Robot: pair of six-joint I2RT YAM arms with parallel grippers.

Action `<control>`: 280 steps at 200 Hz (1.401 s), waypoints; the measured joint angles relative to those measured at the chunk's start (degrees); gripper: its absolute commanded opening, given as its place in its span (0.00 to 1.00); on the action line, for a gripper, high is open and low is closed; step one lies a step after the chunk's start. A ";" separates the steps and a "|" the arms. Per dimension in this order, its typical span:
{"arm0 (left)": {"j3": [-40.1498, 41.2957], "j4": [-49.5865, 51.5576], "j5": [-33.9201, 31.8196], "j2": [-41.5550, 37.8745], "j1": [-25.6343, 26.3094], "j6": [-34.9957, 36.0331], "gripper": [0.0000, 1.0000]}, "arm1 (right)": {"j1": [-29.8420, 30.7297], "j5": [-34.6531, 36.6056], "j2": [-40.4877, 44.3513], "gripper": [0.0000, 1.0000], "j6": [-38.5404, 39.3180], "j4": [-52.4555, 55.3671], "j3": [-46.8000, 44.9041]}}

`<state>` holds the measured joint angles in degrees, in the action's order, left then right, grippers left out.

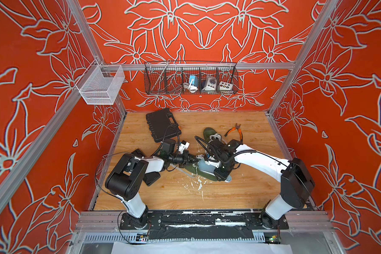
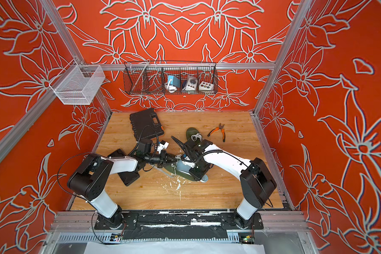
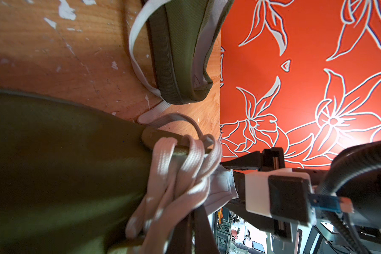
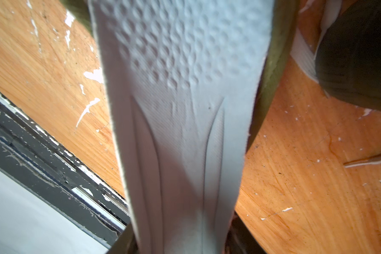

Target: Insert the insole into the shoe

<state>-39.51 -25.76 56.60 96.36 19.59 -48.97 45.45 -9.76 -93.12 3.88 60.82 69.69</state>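
Olive-green canvas shoe with pinkish-white flat laces and a pale grey foam insole embossed with dimples, on a honey wood-grain surface flecked white. Orange-red walls carry white-outlined flowers.

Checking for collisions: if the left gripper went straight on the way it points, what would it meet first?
The laces of the near shoe, which sit right at the tips of the left gripper. Beyond them probably comes the insole, though depth is hard to judge.
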 measured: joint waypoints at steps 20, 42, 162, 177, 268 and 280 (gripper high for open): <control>-0.31 0.17 0.02 0.00 0.00 0.07 0.00 | 0.66 1.05 0.28 0.40 0.24 -0.11 0.28; -0.59 0.44 -0.04 0.00 0.00 0.11 0.00 | 1.20 2.27 0.28 0.37 1.07 -0.24 1.27; -0.57 0.35 -1.31 0.00 -0.13 -0.35 0.00 | 1.60 4.24 -4.74 0.33 5.73 -1.16 6.82; -0.52 0.20 -1.55 0.00 -0.17 -0.52 0.00 | 1.60 4.22 -5.81 0.33 6.16 -1.14 7.63; -0.11 -0.90 -1.68 0.00 -0.15 -1.40 0.00 | 1.62 4.20 -9.05 0.34 6.88 -2.67 9.31; -0.04 -0.94 -1.68 0.00 -0.17 -1.44 0.00 | 1.60 4.17 -9.66 0.34 6.86 -3.30 9.73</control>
<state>-39.55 -26.70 54.92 96.36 19.42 -50.41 47.05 -5.58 -102.78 10.74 57.52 79.42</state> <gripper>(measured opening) 0.047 0.339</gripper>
